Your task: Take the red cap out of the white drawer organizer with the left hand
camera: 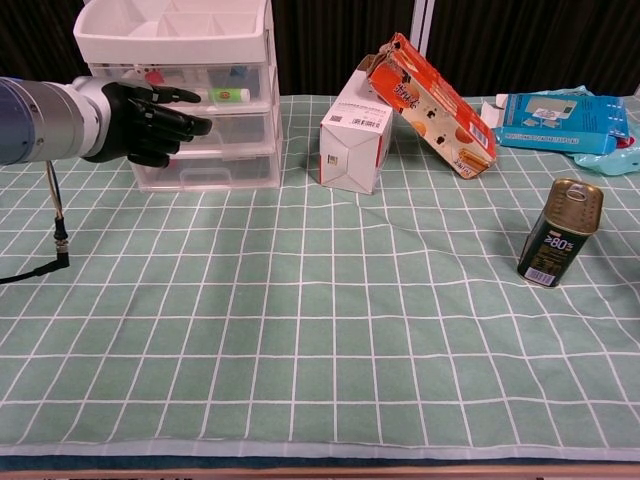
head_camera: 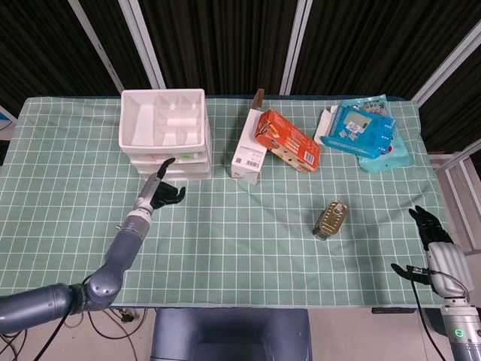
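The white drawer organizer (head_camera: 125, 131) (camera: 170, 45) stands at the back left, with an open tray on top and clear drawers below, all closed. A small red piece, likely the red cap (camera: 152, 74), shows through the top drawer's front, partly hidden by my hand. My left hand (head_camera: 161, 192) (camera: 150, 120) is empty, its fingers stretched out in front of the upper drawers; I cannot tell if they touch. My right hand (head_camera: 430, 229) hangs off the table's right edge, fingers apart, holding nothing.
A white carton (head_camera: 248, 154) (camera: 352, 140) stands right of the organizer with an orange box (head_camera: 288, 141) (camera: 432, 100) leaning on it. A gold can (head_camera: 330, 219) (camera: 560, 232) lies mid-right. Blue packets (head_camera: 364, 129) (camera: 560, 118) lie at the back right.
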{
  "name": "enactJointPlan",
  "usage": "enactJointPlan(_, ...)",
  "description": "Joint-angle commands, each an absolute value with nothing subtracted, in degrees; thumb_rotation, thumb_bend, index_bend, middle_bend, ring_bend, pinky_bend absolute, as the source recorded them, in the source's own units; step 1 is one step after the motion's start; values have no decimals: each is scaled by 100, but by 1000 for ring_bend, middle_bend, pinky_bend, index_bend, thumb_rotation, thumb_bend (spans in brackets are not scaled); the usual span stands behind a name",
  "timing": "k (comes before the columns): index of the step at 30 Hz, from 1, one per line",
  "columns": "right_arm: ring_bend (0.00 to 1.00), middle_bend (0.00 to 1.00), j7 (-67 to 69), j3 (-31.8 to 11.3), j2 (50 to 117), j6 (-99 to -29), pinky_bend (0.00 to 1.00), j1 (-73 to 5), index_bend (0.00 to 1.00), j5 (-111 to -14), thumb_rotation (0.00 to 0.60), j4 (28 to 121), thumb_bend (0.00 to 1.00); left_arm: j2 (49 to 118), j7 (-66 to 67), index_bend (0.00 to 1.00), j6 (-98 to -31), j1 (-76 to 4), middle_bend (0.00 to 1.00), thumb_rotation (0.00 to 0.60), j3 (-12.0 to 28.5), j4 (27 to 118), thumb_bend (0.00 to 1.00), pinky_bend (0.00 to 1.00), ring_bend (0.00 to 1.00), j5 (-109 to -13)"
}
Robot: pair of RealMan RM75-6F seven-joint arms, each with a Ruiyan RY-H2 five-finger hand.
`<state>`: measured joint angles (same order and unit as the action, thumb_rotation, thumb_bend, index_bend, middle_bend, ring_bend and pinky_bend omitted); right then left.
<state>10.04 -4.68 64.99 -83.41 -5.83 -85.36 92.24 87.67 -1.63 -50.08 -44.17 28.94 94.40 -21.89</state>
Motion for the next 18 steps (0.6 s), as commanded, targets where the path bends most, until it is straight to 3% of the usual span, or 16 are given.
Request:
enactJointPlan(1, 0, 0, 1002, -468, 6499, -8339, 219, -584, 0, -8534, 600, 9228, 66, 8781, -203, 15, -4993, -4434, 990, 600, 2883, 9417, 458, 1000, 977, -2187)
enactJointPlan(18, 0, 0, 981, -473, 6502, -8333, 218, -583, 0, -8519, 600, 9235, 65, 8955, -665, 71, -4816, -4504, 995, 600, 2924, 9168, 458, 1000, 981, -2352)
